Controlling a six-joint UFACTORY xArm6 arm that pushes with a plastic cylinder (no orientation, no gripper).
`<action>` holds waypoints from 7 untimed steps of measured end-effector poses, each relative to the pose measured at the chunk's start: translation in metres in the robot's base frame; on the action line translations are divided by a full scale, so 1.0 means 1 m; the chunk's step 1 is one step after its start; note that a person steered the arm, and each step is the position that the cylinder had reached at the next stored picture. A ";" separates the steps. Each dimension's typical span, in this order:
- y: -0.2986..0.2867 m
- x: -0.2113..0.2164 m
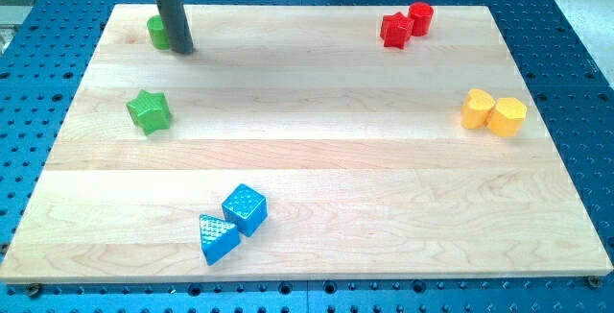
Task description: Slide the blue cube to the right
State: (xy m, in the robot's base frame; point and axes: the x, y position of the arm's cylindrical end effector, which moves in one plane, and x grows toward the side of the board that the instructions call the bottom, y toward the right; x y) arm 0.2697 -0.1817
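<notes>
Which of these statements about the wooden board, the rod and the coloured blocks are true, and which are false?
1. My tip touches the blue cube. False: it is by the green round block, near the view's top left.
2. The blue cube sits beside the blue wedge. True.
3. The two yellow blocks lie at the view's left. False: at the right.
4. The two red blocks sit together. True.

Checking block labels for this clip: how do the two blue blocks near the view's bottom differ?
The blue cube has square faces; the blue wedge is triangular. The cube sits toward the view's upper right of the pair, the wedge lower left, nearer the board's edge. Both share the same blue and appear to touch. My tip is far off, by the green block at the view's top left.
</notes>
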 end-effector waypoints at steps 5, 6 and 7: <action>0.112 0.168; 0.147 0.193; 0.135 0.272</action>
State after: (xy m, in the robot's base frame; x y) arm 0.5416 -0.0462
